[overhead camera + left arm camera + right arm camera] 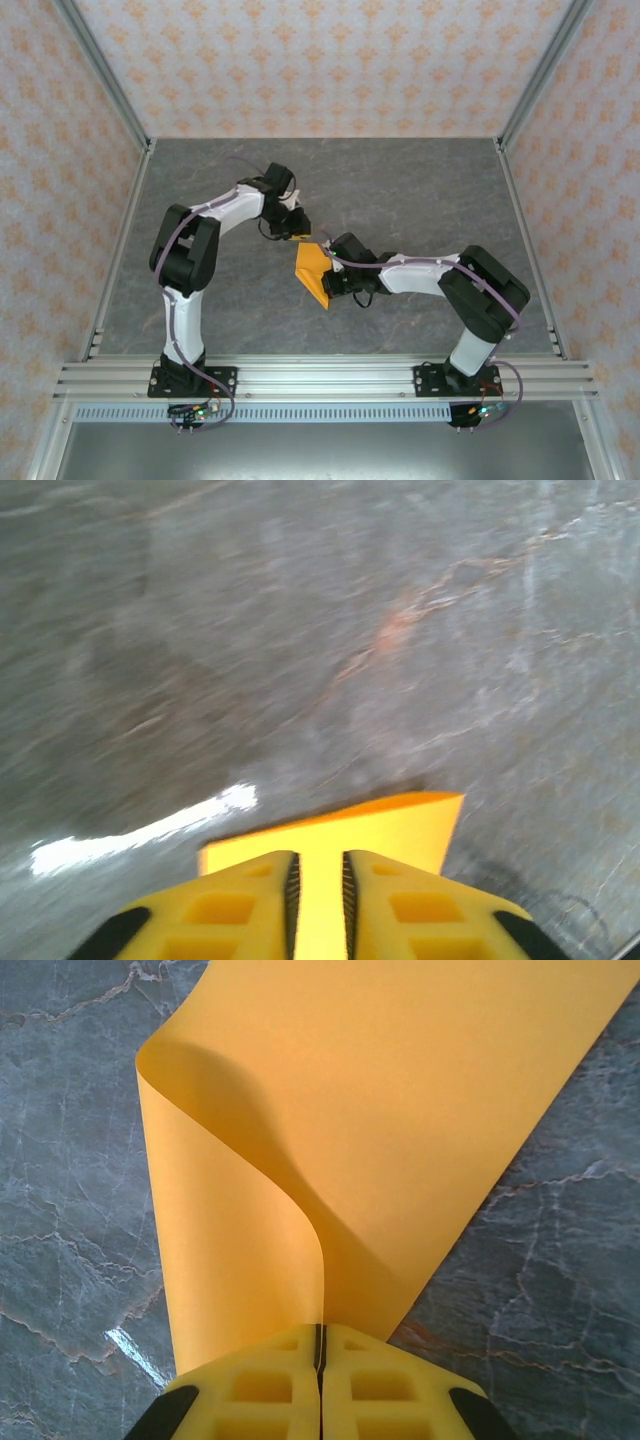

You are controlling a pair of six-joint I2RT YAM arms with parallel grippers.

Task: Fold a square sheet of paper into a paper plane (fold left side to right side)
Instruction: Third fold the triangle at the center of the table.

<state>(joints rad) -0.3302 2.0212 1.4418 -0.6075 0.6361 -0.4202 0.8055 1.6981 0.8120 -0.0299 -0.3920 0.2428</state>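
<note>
The square sheet of paper [312, 270] is bright orange and lies partly lifted at the table's middle, between both arms. My right gripper [334, 272] is shut on the sheet's edge. In the right wrist view the sheet [400, 1110] curls up from the table and bends over into the closed right gripper [320, 1328]. My left gripper [300, 232] is at the sheet's far corner. In the left wrist view its jaws stand a narrow gap apart at the left gripper [318, 855], and the orange sheet [400, 825] shows through the gap and just beyond the fingertips.
The grey marbled table [400, 190] stretches open behind and to both sides of the paper. Patterned walls and metal posts close it in. An aluminium rail [320, 375] carrying both arm bases runs along the near edge. A white glare streak [140, 832] lies on the table.
</note>
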